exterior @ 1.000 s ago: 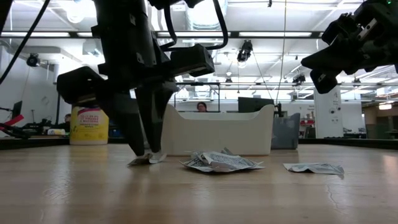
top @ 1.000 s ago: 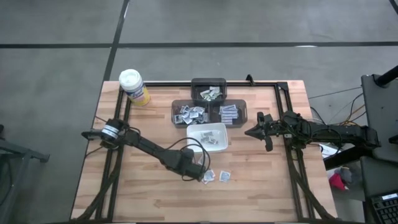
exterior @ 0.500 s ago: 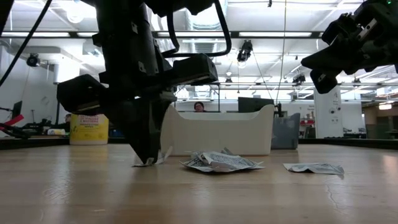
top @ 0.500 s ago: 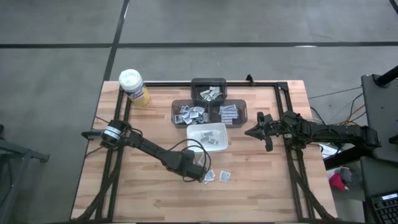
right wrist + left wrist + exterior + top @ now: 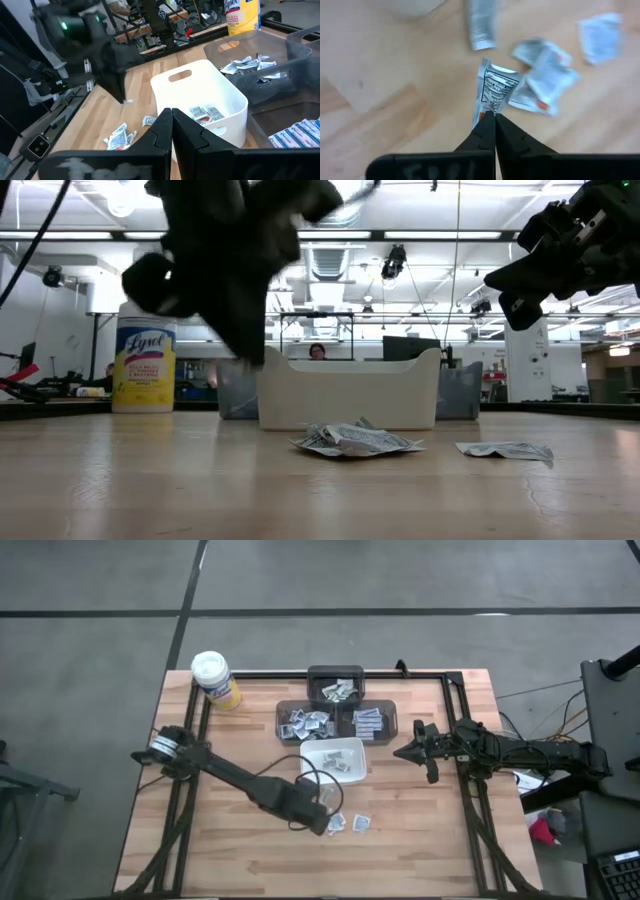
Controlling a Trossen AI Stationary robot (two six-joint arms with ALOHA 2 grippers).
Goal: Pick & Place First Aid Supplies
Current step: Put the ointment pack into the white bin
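Left pincer pinched shut on packet, clear of worktop; white dish just beyond. Right pincer closed, empty, waiting well apart.

Wooden table on grey floor with dark seams; ceiling strip lights and monitors fill the room behind.

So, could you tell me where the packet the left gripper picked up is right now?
The packet is pinched in the left gripper, lifted off the table above the loose packets, on the near side of the white dish.
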